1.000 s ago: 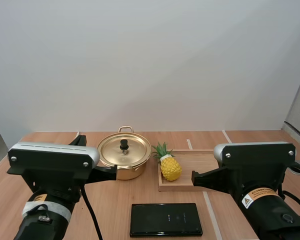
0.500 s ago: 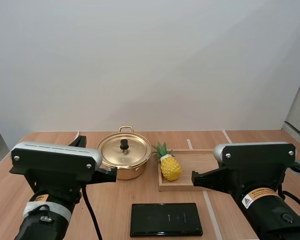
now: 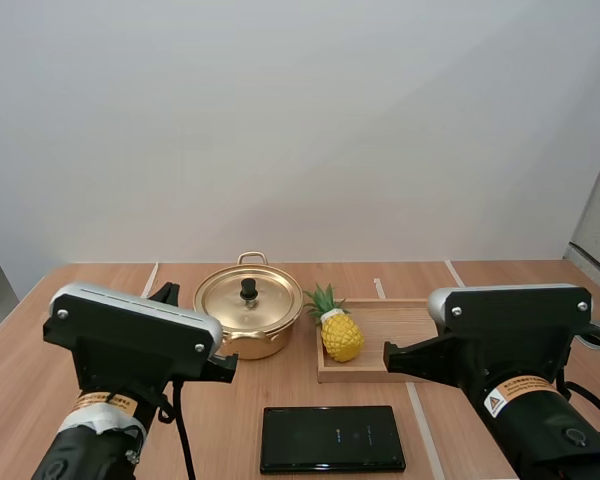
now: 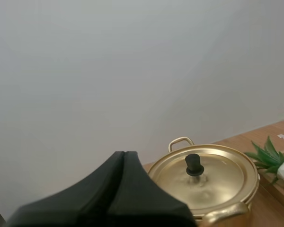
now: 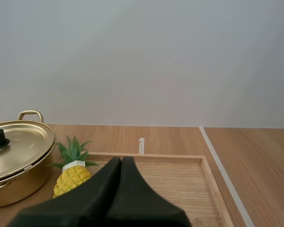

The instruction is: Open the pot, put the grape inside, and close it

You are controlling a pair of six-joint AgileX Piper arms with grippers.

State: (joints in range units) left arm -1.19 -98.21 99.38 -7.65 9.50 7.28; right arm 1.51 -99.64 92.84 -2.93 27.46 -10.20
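L tool [image 4: 124,153]: narrow, fingers pressed into one dark wedge, nothing held, on near side of pot [image 4: 206,182]. Lid [image 4: 203,176] on, knob [image 4: 194,164] upright. R tool [image 5: 121,159]: same wedge, empty, over near part of wooden tray [image 5: 180,177]. Fruit is a pineapple [image 5: 72,178] at tray's left end, just beside pot. High view adds black phone [image 3: 332,438] flat on tabletop [image 3: 230,420], near side, betw. arms. Tray's right half bare. Open wood far of pot and right of tray.
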